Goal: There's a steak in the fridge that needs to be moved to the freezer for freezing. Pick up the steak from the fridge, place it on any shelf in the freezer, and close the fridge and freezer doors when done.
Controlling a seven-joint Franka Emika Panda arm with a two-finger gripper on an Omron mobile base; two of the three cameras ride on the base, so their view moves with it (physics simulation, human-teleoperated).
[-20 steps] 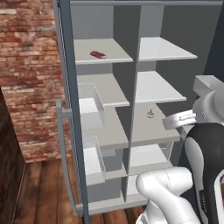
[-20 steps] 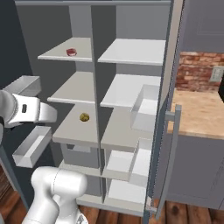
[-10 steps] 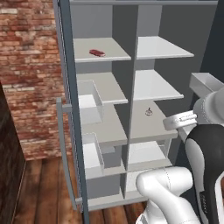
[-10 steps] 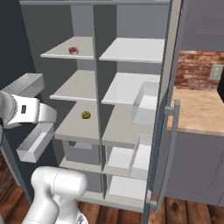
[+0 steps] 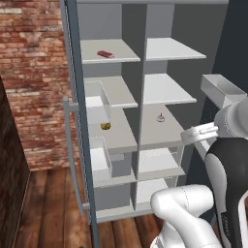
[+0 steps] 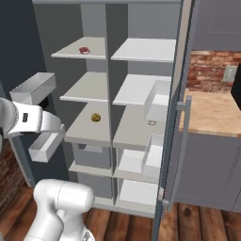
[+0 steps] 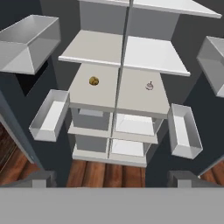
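Claw (image 7: 112,179) hangs wide and empty before both open halves; my steak (image 5: 105,54) rests on the freezer's top shelf (image 5: 126,52).

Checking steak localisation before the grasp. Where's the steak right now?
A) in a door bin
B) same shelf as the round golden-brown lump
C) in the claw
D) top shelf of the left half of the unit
D: the steak lies flat on the top shelf of the left half, two shelves above the golden-brown lump, clear of the door bins.
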